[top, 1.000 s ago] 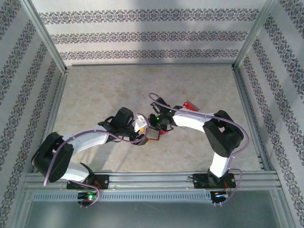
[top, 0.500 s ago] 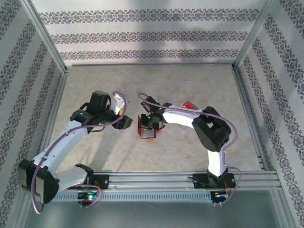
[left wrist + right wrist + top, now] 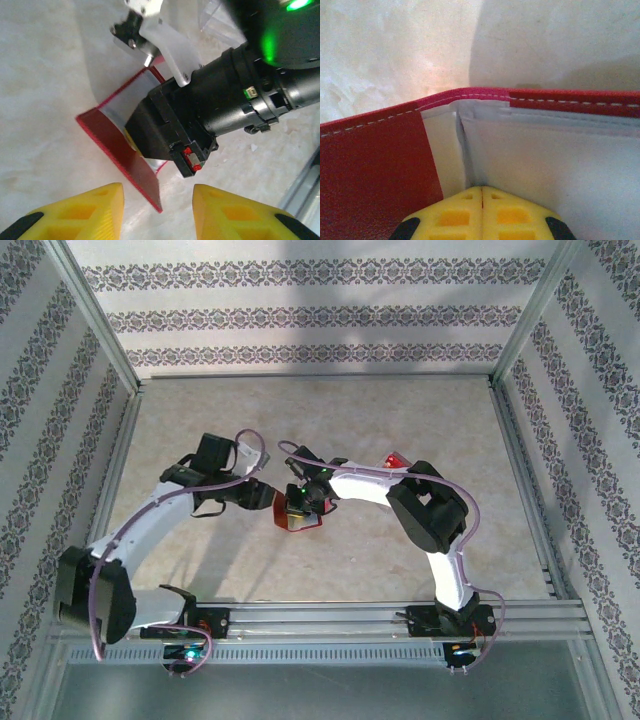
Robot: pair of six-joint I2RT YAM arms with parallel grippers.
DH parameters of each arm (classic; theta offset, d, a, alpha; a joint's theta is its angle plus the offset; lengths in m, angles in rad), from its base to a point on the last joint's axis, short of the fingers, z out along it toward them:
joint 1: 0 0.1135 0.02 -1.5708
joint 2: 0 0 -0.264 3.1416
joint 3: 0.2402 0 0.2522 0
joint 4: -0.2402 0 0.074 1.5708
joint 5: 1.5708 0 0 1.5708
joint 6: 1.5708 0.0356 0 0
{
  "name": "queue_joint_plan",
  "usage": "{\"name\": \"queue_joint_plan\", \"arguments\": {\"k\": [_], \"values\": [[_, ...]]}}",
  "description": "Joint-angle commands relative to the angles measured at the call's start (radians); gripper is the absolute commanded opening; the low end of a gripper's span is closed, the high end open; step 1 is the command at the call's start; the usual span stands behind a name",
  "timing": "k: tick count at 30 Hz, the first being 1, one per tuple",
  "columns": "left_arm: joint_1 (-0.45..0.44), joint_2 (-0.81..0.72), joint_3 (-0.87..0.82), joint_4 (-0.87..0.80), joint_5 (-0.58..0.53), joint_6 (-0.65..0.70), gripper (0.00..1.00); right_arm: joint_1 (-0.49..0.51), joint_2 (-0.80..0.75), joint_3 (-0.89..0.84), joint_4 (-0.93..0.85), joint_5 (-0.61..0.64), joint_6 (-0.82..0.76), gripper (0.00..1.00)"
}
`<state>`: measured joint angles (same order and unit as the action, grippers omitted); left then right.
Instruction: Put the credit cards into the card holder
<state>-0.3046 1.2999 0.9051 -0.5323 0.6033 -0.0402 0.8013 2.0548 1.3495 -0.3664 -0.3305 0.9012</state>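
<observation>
The card holder [image 3: 292,519] is a red folding wallet standing open on the table, with its grey inner sleeves [image 3: 545,165] facing the right wrist camera. My right gripper [image 3: 481,197] is shut, its yellow tips pressed into the wallet's inner fold. In the top view it sits at the wallet's upper edge [image 3: 301,500]. My left gripper [image 3: 157,210] is open just left of the wallet [image 3: 264,502]. The corner of the wallet's red flap [image 3: 125,155] reaches between its fingers [image 3: 85,212] without touching them. A red card end [image 3: 395,461] shows behind the right arm.
A clear plastic tray [image 3: 220,25] lies beyond the right gripper's body. Metal rails [image 3: 320,618] run along the near edge, and patterned walls enclose the table on three sides. Bare tabletop [image 3: 300,420] stretches behind both arms.
The right gripper and the wallet have slid left across the table. The left arm swung out to the left and stayed there, and its jaws have narrowed.
</observation>
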Motion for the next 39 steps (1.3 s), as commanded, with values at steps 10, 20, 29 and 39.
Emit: {"name": "queue_joint_plan", "arguments": {"k": [10,20,29,39], "values": [[-0.072,0.269,0.058,0.036,-0.084,-0.088,0.24,0.006,-0.008,-0.060,-0.020,0.030,-0.013,0.00],[-0.099,0.451,0.129,-0.032,-0.182,-0.033,0.21,-0.020,-0.154,-0.196,0.049,0.011,0.029,0.00],[-0.154,0.496,0.150,-0.042,-0.212,0.015,0.21,-0.091,-0.258,-0.288,0.059,0.007,0.022,0.00],[-0.178,0.497,0.159,-0.049,-0.224,0.020,0.21,-0.130,-0.315,-0.389,0.073,0.014,0.015,0.00]]}}
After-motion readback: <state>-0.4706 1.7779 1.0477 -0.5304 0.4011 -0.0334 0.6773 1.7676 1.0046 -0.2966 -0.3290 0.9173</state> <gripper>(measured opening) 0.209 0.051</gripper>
